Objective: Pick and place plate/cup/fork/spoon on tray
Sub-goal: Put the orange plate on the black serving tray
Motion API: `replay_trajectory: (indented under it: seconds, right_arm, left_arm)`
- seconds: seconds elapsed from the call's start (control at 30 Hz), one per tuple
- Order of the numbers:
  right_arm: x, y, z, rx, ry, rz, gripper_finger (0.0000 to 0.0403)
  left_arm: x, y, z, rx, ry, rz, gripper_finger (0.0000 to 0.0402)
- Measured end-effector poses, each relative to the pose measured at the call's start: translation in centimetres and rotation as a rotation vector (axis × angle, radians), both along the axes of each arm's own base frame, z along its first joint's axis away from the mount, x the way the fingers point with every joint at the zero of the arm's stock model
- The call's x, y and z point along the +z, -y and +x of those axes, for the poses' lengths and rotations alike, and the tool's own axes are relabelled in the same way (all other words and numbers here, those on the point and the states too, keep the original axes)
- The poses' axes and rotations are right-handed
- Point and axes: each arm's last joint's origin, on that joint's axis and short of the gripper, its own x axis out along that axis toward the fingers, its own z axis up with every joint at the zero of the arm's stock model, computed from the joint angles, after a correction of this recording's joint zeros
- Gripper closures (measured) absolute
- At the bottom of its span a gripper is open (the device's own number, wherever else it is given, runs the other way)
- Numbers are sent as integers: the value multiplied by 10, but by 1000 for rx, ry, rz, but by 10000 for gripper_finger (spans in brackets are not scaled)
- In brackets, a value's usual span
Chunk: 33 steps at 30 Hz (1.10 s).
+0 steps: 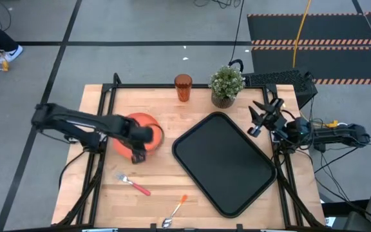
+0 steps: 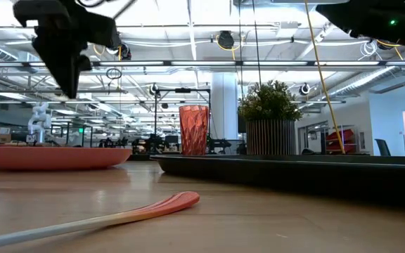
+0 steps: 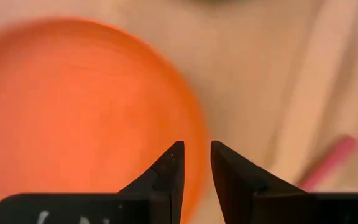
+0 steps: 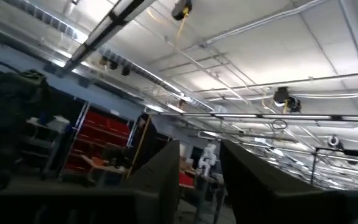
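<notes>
The orange plate [image 1: 134, 129] lies flat on the wooden table at the left; it also shows in the low view [image 2: 48, 156]. My left gripper [image 1: 137, 153] hangs above the plate's near rim [image 3: 194, 155], pointing down, its fingers a narrow gap apart and touching nothing. The amber cup [image 1: 183, 87] stands upright at the far edge. The fork [image 1: 133, 184] and the spoon [image 1: 174, 212] lie on the table near the front edge. The black tray [image 1: 224, 161] lies flat at the centre right. My right gripper [image 1: 263, 115] is open and empty, raised beyond the tray's far right corner.
A potted green plant [image 1: 227, 84] stands at the far edge next to the cup, just behind the tray's far corner. The fork's pink handle [image 3: 328, 165] lies on the table close to the plate. Bare wood shows between the plate and the tray.
</notes>
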Motion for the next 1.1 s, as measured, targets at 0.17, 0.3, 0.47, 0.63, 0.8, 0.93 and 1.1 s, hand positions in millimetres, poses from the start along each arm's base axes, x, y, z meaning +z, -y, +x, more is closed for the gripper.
replay_trajectory:
  seconds: [0.17, 0.3, 0.47, 0.63, 0.8, 0.93, 1.1]
  right_arm:
    - [-1, 1, 1, -18, -10, 21, 281]
    - [-1, 1, 1, -9, -3, 33, 280]
    - [-1, 1, 1, -8, -1, 35, 280]
    - [-1, 1, 1, -8, 1, 34, 280]
    - [-1, 1, 2, -9, -5, 34, 280]
    - [-1, 1, 2, -11, -7, 34, 280]
    - [-3, 1, 2, -15, -13, 34, 280]
  left_arm:
    - [-20, 17, 30, -42, -52, -68, 321]
    - [-35, 21, 40, -49, -110, -59, 319]
    - [-58, 20, 38, -40, -274, -2, 288]
    - [-62, 16, 40, -1, -282, 41, 230]
    - [-65, 14, 47, 16, -203, 44, 193]
    - [-82, 13, 43, 50, -163, 58, 188]
    - [-89, 8, 32, 95, -223, 180, 204]
